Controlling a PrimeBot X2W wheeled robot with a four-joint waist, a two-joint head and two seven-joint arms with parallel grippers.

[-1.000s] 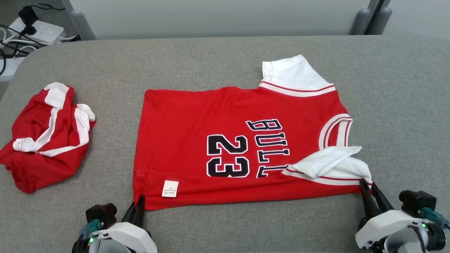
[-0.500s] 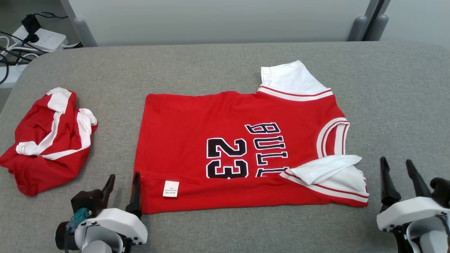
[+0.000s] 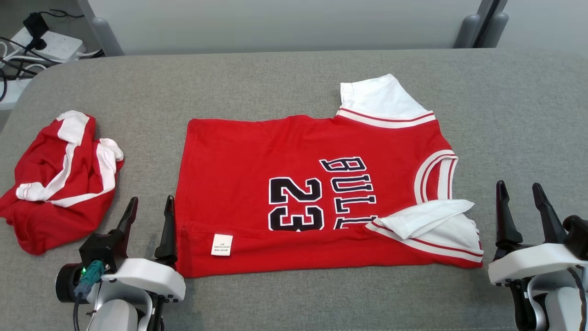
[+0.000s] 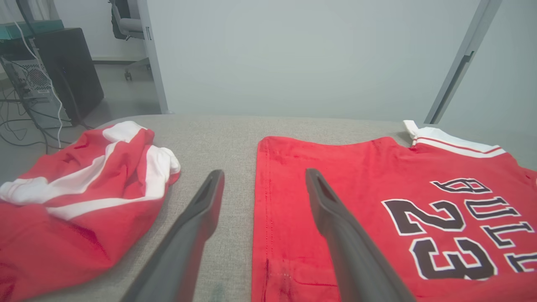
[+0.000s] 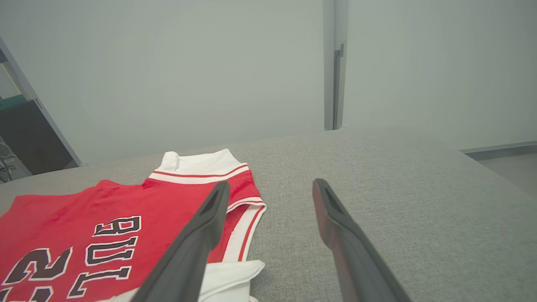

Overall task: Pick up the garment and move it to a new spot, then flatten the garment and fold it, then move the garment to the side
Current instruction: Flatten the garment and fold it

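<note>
**Grey tabletop, red jersey lying flat, both sets of jaws empty**

Grey cloth covers the tabletop [image 3: 294,78], with a pale wall behind it and a power strip [image 3: 50,41] with cables off its far left corner. The garment [image 3: 257,151], a red jersey lettered "BULL" and "23" in black, lies spread out in the middle, with its collar toward the robot's right and its hem toward the left. Its far white sleeve [image 3: 381,96] lies flat, the near sleeve [image 3: 427,216] is folded over on itself, and a small white label [image 3: 222,245] shows near the hem. A second red and white garment [image 3: 55,184] sits crumpled at the left edge.

The left jaws are spread wide and hold nothing. One finger [image 3: 128,216] is over bare tabletop and the other [image 3: 167,225] is at the hem's edge. The right jaws are likewise parted and empty, their fingers [image 3: 503,216] just beside the folded sleeve.
</note>
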